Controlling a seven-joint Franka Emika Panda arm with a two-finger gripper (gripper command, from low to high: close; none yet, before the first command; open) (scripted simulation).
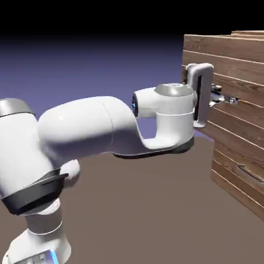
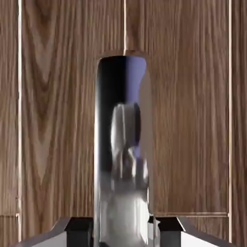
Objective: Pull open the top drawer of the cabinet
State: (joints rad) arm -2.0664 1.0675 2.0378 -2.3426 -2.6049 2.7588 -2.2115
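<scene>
The robot's gripper (image 1: 229, 99) is clamped on the top drawer's (image 1: 234, 77) handle (image 2: 123, 154) at the cabinet (image 1: 242, 170); a straight outward pull seems next.

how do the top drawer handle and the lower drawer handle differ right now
The top drawer handle sits between the shut gripper's fingertips; the lower drawer handle is free, with nothing near it. The top one sits high on the cabinet, level with the hand; the lower one sits well below. Both are thin metal bars on plank fronts.

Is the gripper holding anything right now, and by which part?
Yes: the gripper is shut on the top drawer's metal bar handle, gripping the bar itself between its fingertips.
</scene>
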